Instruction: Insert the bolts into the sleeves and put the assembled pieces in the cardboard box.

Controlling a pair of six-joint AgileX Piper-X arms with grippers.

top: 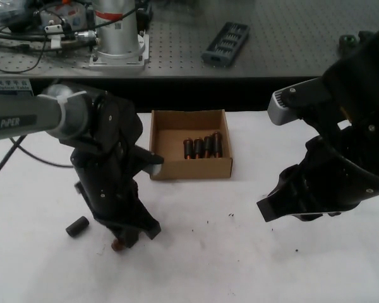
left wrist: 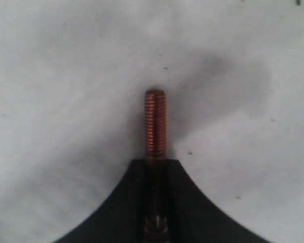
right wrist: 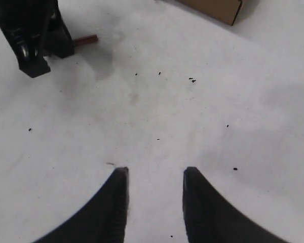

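- Left gripper, nearer than the box and to its left, is clamped on a bolt.
- A loose sleeve lies further left of the box.
- Right gripper, near-right of the box, hangs with fingers apart and empty.
- Assembled pieces sit in the box.
- Likely step: fitting this bolt. Next, the bolt needs bringing to the right gripper.

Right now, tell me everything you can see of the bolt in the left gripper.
The bolt is copper-coloured, seemingly metal, with a threaded shaft and a blunt end. The left gripper is shut on one end, so the threaded part sticks straight out past the fingertips. It is low over the white bench, near a loose black sleeve; whether it touches the bench I cannot tell.
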